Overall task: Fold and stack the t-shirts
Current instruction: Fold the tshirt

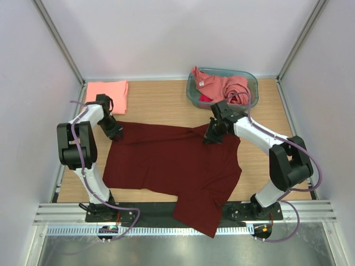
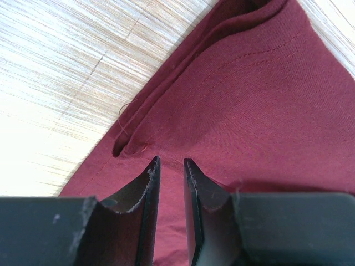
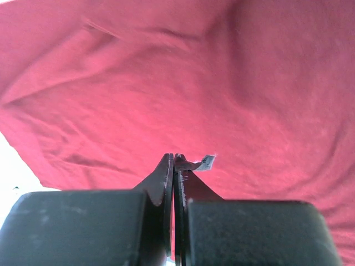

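Right gripper (image 3: 173,157) hovers above the maroon t-shirt (image 1: 172,160) near its far edge, jaws pressed together. Left gripper (image 2: 170,161), jaws narrowly parted, sits at the shirt's far left corner. It lies spread on the table (image 1: 155,102).

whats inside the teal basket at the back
Crumpled salmon-pink t-shirts fill the teal basket, and one hangs over its left rim. Whatever lies beneath them is covered, and so is the basket's floor.
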Robot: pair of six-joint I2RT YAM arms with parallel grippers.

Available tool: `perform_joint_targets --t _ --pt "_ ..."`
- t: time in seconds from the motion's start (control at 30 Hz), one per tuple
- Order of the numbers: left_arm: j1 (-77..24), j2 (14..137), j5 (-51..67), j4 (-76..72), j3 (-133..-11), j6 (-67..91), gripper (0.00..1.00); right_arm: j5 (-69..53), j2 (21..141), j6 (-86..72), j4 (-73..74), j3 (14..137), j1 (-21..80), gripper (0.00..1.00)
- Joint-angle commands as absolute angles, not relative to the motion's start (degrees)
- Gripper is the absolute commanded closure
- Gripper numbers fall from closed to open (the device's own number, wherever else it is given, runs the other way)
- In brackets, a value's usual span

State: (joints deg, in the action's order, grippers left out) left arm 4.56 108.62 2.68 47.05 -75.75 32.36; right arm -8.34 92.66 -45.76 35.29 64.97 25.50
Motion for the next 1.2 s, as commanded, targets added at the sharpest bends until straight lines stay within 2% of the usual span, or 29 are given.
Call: perform_joint_targets --t 0.0,0.03,0.1,0.23,0.37,0.83,1.03,1.17 --pt "4.4 108.0 3.2 47.2 -76.7 31.5 0.75 -7.3 88.4 -50.0 30.8 61.2 25.8 0.99" --pt "4.4 107.8 3.1 46.8 -76.6 31.6 0.76 -6.7 87.7 -50.6 25.5 57.8 25.4 0.93" --pt "4.4 107.8 3.4 46.5 -75.9 31.6 0.76 -8.0 87.6 -53.7 18.0 52.6 24.2 0.72" --pt "4.3 107.8 3.3 46.7 -75.7 31.6 0.76 -7.7 91.8 -57.4 4.9 50.4 23.4 0.68" --pt "4.3 107.4 3.2 46.7 -75.4 31.4 0.76 -7.4 95.3 -58.2 2.7 51.7 22.6 0.63" --pt "4.4 108.3 3.3 46.6 -75.8 31.0 0.75 -7.6 101.1 -58.4 2.2 55.2 20.0 0.61" --pt "4.4 108.6 3.3 46.7 -76.1 30.8 0.75 -9.1 101.8 -59.1 0.4 55.5 20.0 0.66" --pt "4.3 108.9 3.3 46.6 -76.1 30.9 0.75 -8.6 101.2 -57.7 -2.0 55.8 20.0 0.75"
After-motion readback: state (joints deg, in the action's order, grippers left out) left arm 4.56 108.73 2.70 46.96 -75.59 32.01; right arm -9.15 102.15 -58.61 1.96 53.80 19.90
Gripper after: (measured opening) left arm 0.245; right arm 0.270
